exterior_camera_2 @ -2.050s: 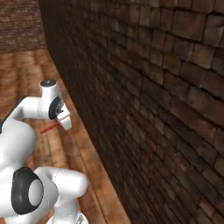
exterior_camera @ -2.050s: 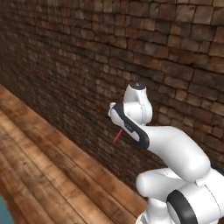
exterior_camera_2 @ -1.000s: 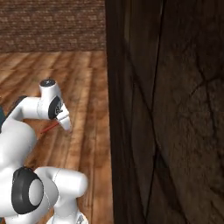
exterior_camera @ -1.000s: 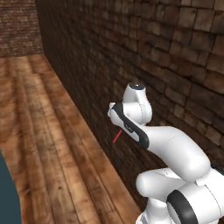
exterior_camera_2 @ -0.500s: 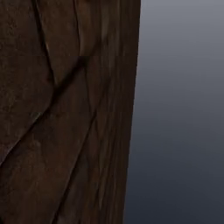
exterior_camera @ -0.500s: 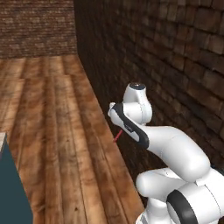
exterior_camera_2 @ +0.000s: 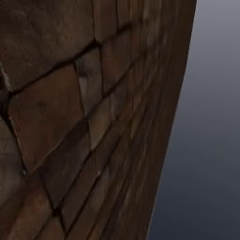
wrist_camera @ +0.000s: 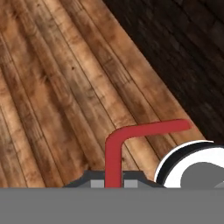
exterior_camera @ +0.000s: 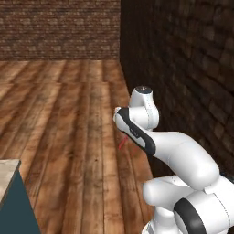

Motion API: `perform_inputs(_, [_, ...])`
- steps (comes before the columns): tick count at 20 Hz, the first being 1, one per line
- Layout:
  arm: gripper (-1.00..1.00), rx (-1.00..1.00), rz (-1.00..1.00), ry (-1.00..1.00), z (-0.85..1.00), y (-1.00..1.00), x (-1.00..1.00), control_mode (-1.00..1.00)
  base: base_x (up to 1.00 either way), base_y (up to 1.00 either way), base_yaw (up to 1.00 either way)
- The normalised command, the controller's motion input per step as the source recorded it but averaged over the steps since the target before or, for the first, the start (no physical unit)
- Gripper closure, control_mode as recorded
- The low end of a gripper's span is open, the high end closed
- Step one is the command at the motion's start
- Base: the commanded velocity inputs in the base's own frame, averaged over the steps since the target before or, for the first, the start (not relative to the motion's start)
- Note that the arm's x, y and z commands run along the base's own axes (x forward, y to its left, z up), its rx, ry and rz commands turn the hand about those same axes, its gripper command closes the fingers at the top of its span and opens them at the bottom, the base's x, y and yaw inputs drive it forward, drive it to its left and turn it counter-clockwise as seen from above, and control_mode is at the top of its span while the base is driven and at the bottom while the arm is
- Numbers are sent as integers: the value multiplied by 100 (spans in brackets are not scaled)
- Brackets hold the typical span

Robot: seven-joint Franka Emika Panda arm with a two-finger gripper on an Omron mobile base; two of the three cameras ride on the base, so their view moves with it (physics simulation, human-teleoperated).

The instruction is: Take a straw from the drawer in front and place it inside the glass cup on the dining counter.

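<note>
The straw (wrist_camera: 114, 153) is a thin red stick, and its short bent end points right in the hand view. My gripper (wrist_camera: 113, 178) is shut on its lower part, above a wooden plank floor. In the left base view the straw (exterior_camera: 122, 142) hangs below the folded hand, where my gripper (exterior_camera: 124, 135) is tucked close to the arm. The drawer, the glass cup and the dining counter are out of view.
A dark brick wall (exterior_camera: 183, 68) runs close along the arm's right side, and it stands very near the camera as the brick wall (exterior_camera_2: 70, 117) in the right base view. Open plank floor (exterior_camera: 59, 114) stretches ahead and left. A teal cabinet corner with a pale stone top (exterior_camera: 11, 192) sits at lower left.
The whole picture has swung as the base turns: the brick wall has slid to the right and more floor shows. The arm keeps its pose with the straw held.
</note>
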Motion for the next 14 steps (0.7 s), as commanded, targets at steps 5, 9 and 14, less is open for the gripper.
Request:
perform_inputs(5, [100,0,0,0,0,0,0,100,100,-42,40])
perform_inputs(9, [100,0,0,0,0,0,0,100,100,-56,42])
perform_inputs(14, [100,0,0,0,0,0,0,100,100,-60,43])
